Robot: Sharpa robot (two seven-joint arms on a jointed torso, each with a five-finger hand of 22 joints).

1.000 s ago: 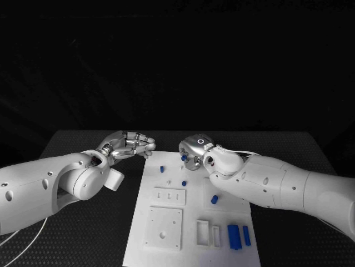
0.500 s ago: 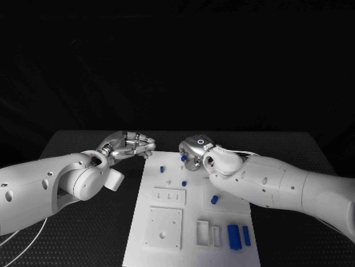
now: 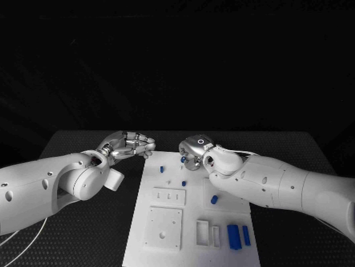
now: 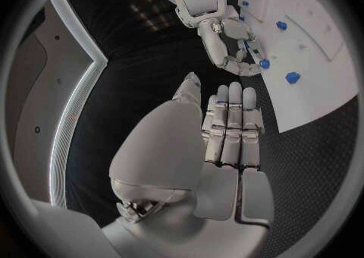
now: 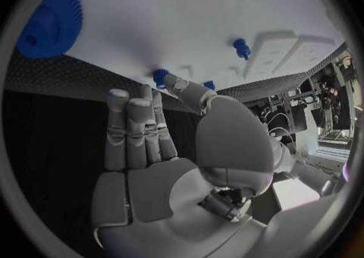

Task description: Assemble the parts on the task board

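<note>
- Head view: the white board point(image 3: 165, 222) lies in the middle of the black table point(image 3: 297, 144), and I'll place everything off it. The left hand point(image 3: 128, 146) hangs just off the board's far left corner, over bare table, fingers curled in, and as far as I can see there's nothing in them. The right hand point(image 3: 196, 151) is over the board's far end, right next to a small blue peg point(image 3: 184, 158) there; from this angle I honestly can't tell if it has hold of anything.
- Same view, progress check: a few small blue pieces sit up around the far half of the board, one blue piece point(image 3: 214, 199) lies near the middle, and two blue bars point(image 3: 238, 236) lie loose at the near right corner. The white slots beside them look unfilled, so my guess is it's early-to-mid job, with plenty left to seat.
- Left wrist view: the left hand's fingers point(image 4: 231, 125) are side by side and folded toward the palm, gripping nothing. Across from it the right hand has its fingertips down at the board's edge, touching or nearly touching a blue peg point(image 4: 263, 64).
- Right wrist view: the right hand's fingers point(image 5: 135, 130) reach toward the board's edge, beside a blue peg point(image 5: 160, 76). A blue gear point(image 5: 50, 22) sits on the board further in. Whether there's an actual pinch, I can't say.
</note>
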